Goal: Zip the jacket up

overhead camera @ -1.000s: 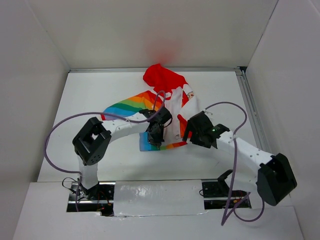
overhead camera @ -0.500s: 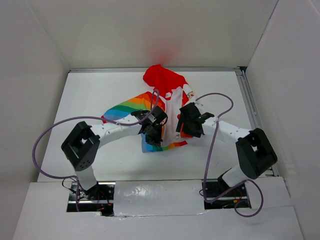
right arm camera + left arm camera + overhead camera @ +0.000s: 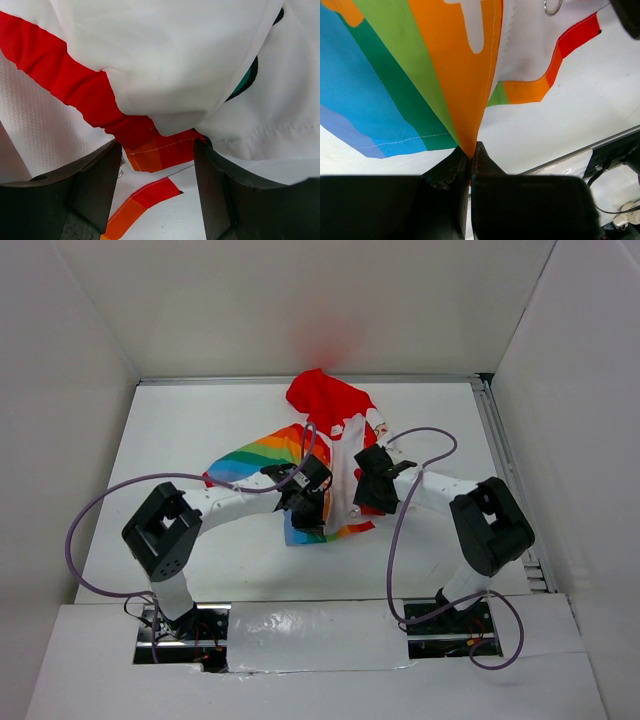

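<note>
The desk (image 3: 190,430) carries the jacket (image 3: 335,435) at its middle, red hood (image 3: 322,398) toward the far wall. The front looks unzipped, so nothing of the zipping appears done. The left tool (image 3: 470,155) is clamped on the rainbow half (image 3: 395,75) at its bottom edge. The right tool (image 3: 157,170) stands apart around the red hem of the white half (image 3: 175,50), not yet gripping. Joining the zip ends and pulling up remain.

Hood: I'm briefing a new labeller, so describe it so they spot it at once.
A jacket lies crumpled on the white table. Its hood is the end nearest the back wall. It alone is plain red, beside a rainbow-striped half and a white half.
</note>
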Tool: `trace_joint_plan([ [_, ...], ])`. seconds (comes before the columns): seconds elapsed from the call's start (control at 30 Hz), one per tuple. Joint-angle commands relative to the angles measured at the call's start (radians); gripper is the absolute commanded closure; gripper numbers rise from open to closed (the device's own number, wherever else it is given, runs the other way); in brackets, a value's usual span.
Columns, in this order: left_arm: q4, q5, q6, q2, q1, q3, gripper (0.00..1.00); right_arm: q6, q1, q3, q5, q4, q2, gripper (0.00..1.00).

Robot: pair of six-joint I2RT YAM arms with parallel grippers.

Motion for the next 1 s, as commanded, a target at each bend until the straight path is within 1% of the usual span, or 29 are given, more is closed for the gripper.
trace_joint_plan([
  [0.0, 0.030, 0.035, 0.019, -0.030, 0.002, -0.012, 0.87, 0.009, -0.007, 0.033, -0.003, 0.068, 0.027, 0.34],
  [0.13, 0.025, 0.038, 0.013, -0.027, 0.002, -0.016, 0.87, 0.006, -0.004, 0.035, -0.013, 0.075, 0.034, 0.33],
  [0.17, 0.028, 0.036, 0.012, -0.027, 0.002, -0.018, 0.87, 0.003, -0.004, 0.036, -0.016, 0.075, 0.033, 0.28],
  [0.27, 0.041, 0.042, 0.009, -0.032, 0.002, -0.033, 0.87, -0.011, 0.007, 0.021, -0.020, 0.104, 0.005, 0.18],
  [0.4, 0.048, 0.031, 0.000, -0.019, 0.002, -0.047, 0.88, -0.005, 0.030, 0.027, -0.004, 0.096, -0.016, 0.17],
  [0.5, 0.056, 0.044, -0.001, -0.010, 0.002, -0.058, 0.89, 0.018, 0.041, 0.064, 0.053, 0.056, 0.019, 0.21],
  [0.53, 0.059, 0.047, -0.002, -0.016, 0.002, -0.062, 0.89, 0.039, 0.041, 0.076, 0.087, 0.038, 0.051, 0.25],
  [0.57, 0.068, 0.050, -0.004, -0.024, 0.002, -0.072, 0.89, 0.052, 0.041, 0.085, 0.101, 0.007, 0.066, 0.27],
  [0.63, 0.087, 0.054, -0.005, -0.044, 0.002, -0.098, 0.89, 0.062, 0.041, 0.094, 0.110, -0.001, 0.096, 0.35],
  [0.77, 0.091, 0.039, -0.011, -0.064, 0.002, -0.122, 0.89, 0.075, 0.041, 0.065, 0.116, 0.021, 0.093, 0.47],
  [0.9, 0.099, 0.036, -0.013, -0.064, 0.004, -0.135, 0.89, 0.069, 0.041, 0.067, 0.128, 0.015, 0.089, 0.57],
  [0.97, 0.102, 0.032, -0.016, -0.064, 0.004, -0.141, 0.89, 0.067, 0.041, 0.064, 0.138, 0.015, 0.085, 0.59],
])
